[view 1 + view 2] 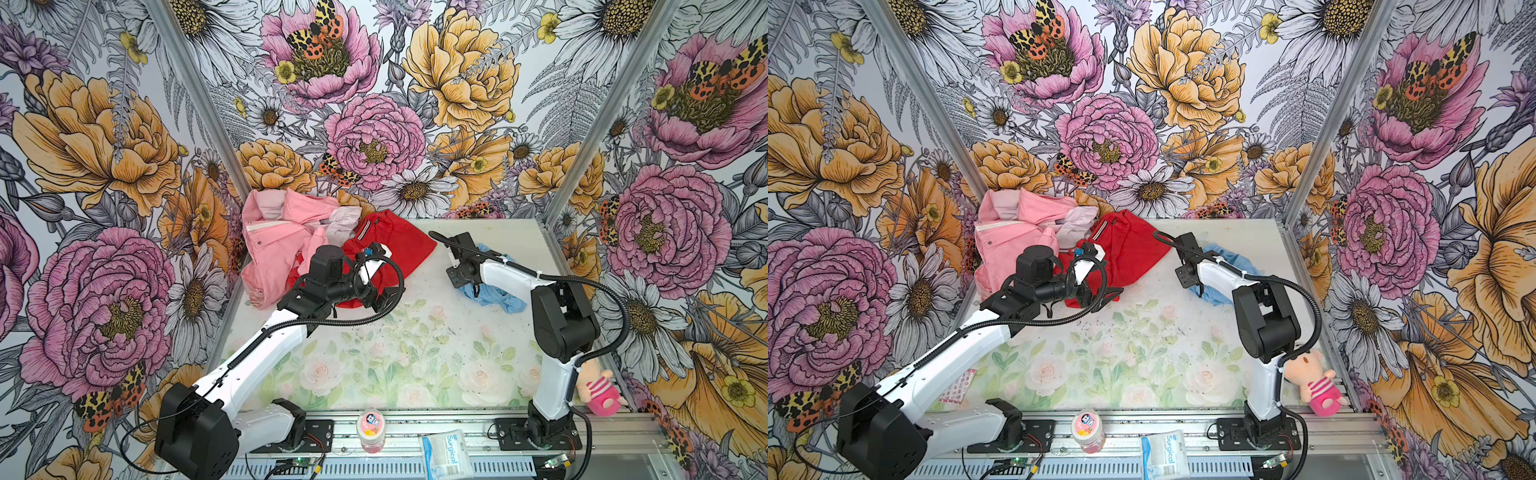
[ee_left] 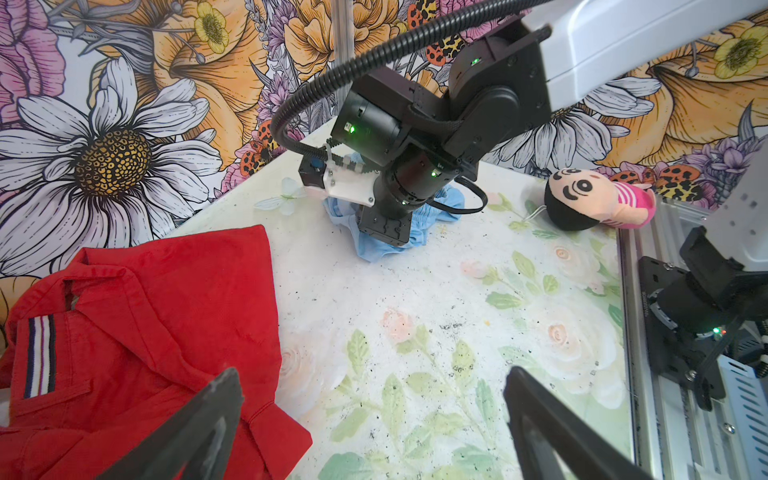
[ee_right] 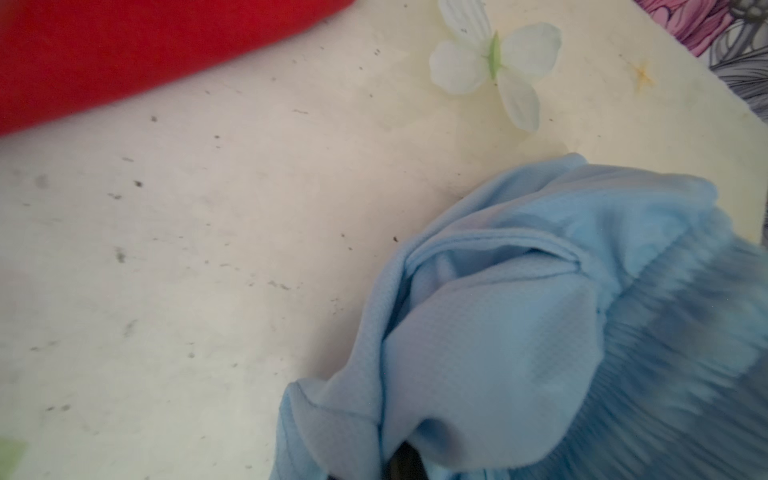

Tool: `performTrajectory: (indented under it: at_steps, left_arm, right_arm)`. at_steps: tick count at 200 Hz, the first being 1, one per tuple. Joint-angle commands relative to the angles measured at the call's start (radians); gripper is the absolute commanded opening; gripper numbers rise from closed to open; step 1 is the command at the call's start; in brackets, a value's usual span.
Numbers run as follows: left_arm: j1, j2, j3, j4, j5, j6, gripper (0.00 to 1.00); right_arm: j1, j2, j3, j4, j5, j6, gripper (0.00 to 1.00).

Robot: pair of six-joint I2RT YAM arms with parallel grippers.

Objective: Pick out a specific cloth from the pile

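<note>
Right wrist view has the right gripper [image 3: 405,462] pinched shut on the cloth [image 3: 519,332], which sits bunched on the table [image 1: 415,332] toward two o'clock in both top views. At ten o'clock the pile [image 1: 291,249] lies apart from it, and the left gripper [image 2: 374,378] hangs wide open over the edge of the red shirt [image 2: 145,311].

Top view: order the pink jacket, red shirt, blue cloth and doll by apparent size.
1. Pink jacket and red shirt: too close to rank; the left arm hides part of the shirt.
2. Blue cloth, partly under the right arm.
3. Doll.
</note>
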Motion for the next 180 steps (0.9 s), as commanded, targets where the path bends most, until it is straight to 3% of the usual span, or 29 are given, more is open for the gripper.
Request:
performTrajectory:
  at_steps: [1, 35, 85, 142, 180]
  left_arm:
    - [0.009, -0.005, 0.02, -0.002, -0.018, 0.014, 0.98]
    - [0.009, 0.0, 0.023, -0.001, -0.015, 0.014, 0.99]
    - [0.007, -0.001, 0.022, -0.002, -0.017, 0.015, 0.99]
    - [-0.02, -0.009, 0.019, -0.017, -0.039, 0.031, 0.99]
    - [-0.031, -0.012, 0.019, -0.024, -0.045, 0.039, 0.99]
  right_arm:
    - [-0.011, -0.087, 0.016, -0.04, -0.118, 0.06, 0.0]
    - [-0.1, -0.211, -0.017, -0.059, -0.197, 0.134, 0.0]
    - [-0.289, -0.303, -0.097, -0.052, -0.184, 0.188, 0.0]
    - [-0.522, -0.166, -0.111, 0.007, -0.252, 0.252, 0.0]
    - [-0.546, -0.046, -0.099, 0.013, -0.191, 0.244, 0.0]
